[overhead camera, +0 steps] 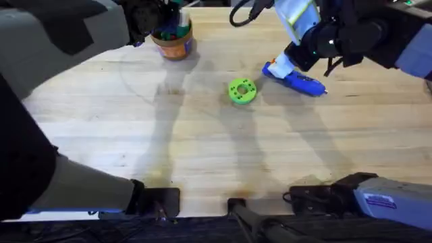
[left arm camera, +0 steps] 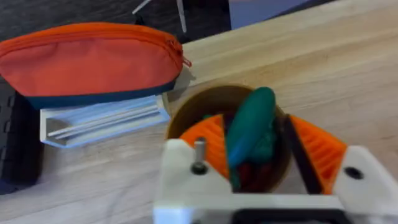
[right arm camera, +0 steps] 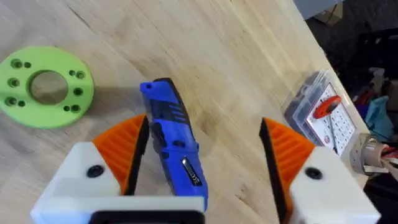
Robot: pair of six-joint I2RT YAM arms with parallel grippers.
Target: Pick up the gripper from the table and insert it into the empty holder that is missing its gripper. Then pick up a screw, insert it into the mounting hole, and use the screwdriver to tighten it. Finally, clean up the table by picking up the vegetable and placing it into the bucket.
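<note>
We see the table (overhead camera: 202, 155) bearing the bucket (overhead camera: 174, 42) far back, where our left gripper (left arm camera: 261, 149) stands open around the vegetable (left arm camera: 252, 134) in it, while our right gripper (right arm camera: 202, 155) gapes wide around the lying screwdriver (right arm camera: 174, 146).

No lettering showing legibly anywhere, pale label on the grey arm base (overhead camera: 379, 200) staying unreadable, too blurred

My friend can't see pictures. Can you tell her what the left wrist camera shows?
The left gripper is open, with a teal-green toy vegetable between its orange pads, right over the round brown bucket. Behind, an orange zip pouch lies on a clear plastic box on the wooden table.
</note>
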